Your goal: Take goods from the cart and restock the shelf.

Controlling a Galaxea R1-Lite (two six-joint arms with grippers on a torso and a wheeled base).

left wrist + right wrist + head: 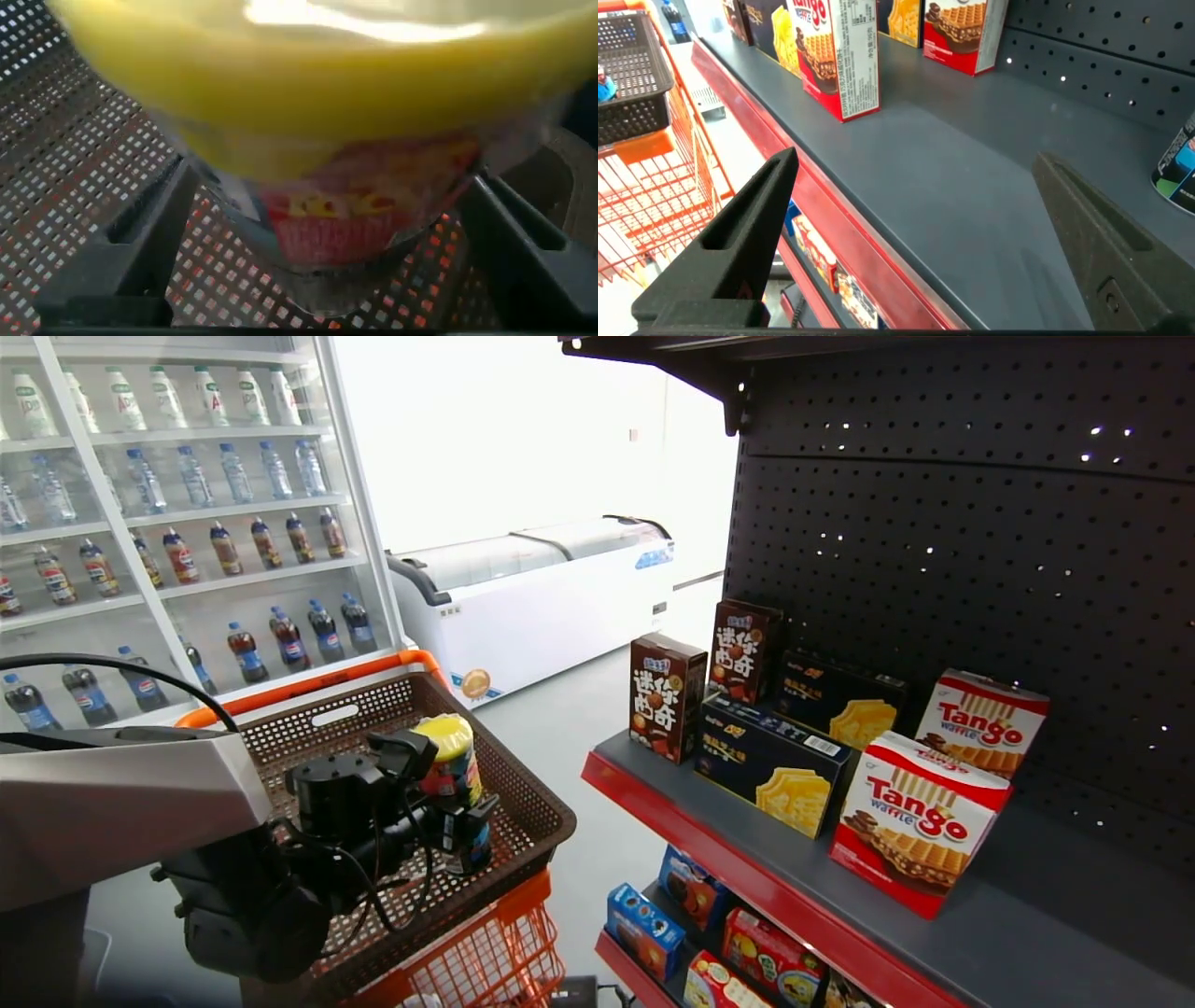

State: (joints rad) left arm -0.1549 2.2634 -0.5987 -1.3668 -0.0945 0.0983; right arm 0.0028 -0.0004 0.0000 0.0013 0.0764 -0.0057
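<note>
Canister [454, 763] between my open left gripper's fingers should clear the basket [553, 821] rim before I swing to the front edge of the shelf [1027, 919]; right gripper [920, 238] wide.

Shop: drinks fridge [177, 523], shelf [934, 896], cart [523, 821].

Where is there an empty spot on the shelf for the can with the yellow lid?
The bare grey shelf to the right of the front red-and-white wafer box, between the red edge and the pegboard, has room for the yellow-lidded can. The left part is crowded: brown boxes, dark blue boxes and both wafer boxes stand in two rows.
</note>
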